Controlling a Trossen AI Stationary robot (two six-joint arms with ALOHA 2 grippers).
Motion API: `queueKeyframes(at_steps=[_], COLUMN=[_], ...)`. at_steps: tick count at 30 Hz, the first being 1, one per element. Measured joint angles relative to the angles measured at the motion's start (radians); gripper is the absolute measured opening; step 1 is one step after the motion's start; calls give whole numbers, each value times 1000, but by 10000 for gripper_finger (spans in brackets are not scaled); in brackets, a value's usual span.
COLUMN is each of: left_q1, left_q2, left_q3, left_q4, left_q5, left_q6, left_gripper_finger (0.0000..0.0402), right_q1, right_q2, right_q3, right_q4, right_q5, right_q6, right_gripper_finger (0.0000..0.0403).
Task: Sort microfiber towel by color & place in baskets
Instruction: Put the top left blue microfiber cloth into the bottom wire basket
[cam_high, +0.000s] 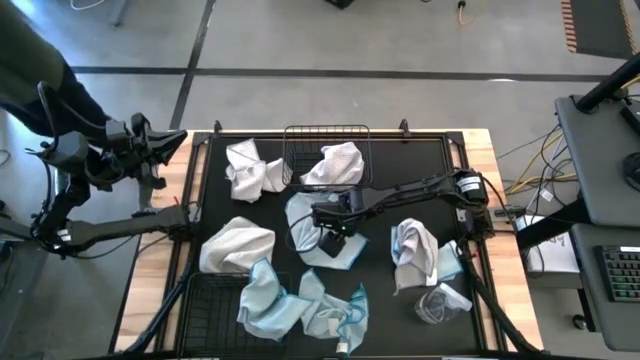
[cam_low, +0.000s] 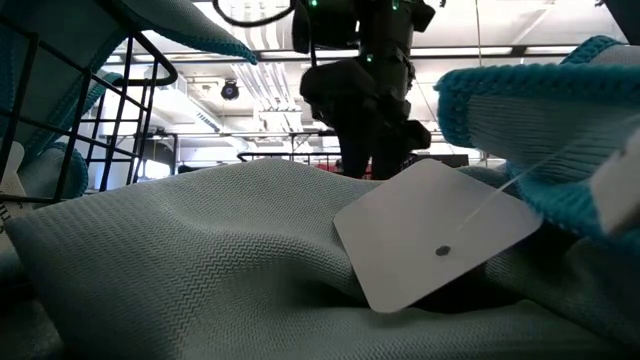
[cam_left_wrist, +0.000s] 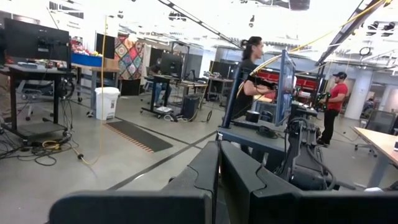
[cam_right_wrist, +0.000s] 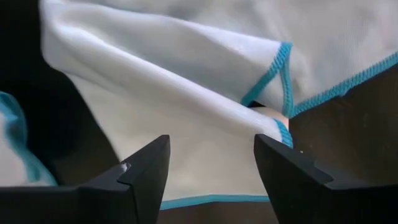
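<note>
Hovering with its fingers spread wide and nothing between them, the right gripper (cam_right_wrist: 211, 171) hangs low over a light blue towel (cam_high: 318, 232) at the middle of the black mat (cam_high: 420, 165). The risk, judging from this stance, is a poor pinch: the cloth under the fingers lies in loose folds with a turned-over hemmed corner, so a closing bite may catch only that edge and let the towel slide free on the lift, or gather two layers unevenly and drag the whole piece across the mat. A second hazard is colour: white towels (cam_high: 252, 168) and blue ones lie mixed nearby, and a trailing corner could snag a neighbour and carry it into the wrong basket.

From the gripper outward, the blue towel sits directly beneath the fingers, not yet gripped. Just beyond it stands the far basket (cam_high: 327, 135) with a white towel (cam_high: 337, 163) draped in it; the near basket (cam_high: 205, 305) stands at the mat's front left corner. The left gripper (cam_high: 150, 150) waits clenched and empty, well off to the table's left edge.
</note>
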Motion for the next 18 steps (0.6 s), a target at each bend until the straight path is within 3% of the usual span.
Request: queueKeyframes(at_steps=[18], left_q1=[0], left_q2=[0], left_q3=[0], left_q4=[1], left_q5=[0], left_q6=[0], left_gripper_finger=[0], right_q1=[-1], right_q2=[0], right_q3=[-102], right_q4=[148], right_q5=[19], right_q6=[3], right_gripper_finger=[228])
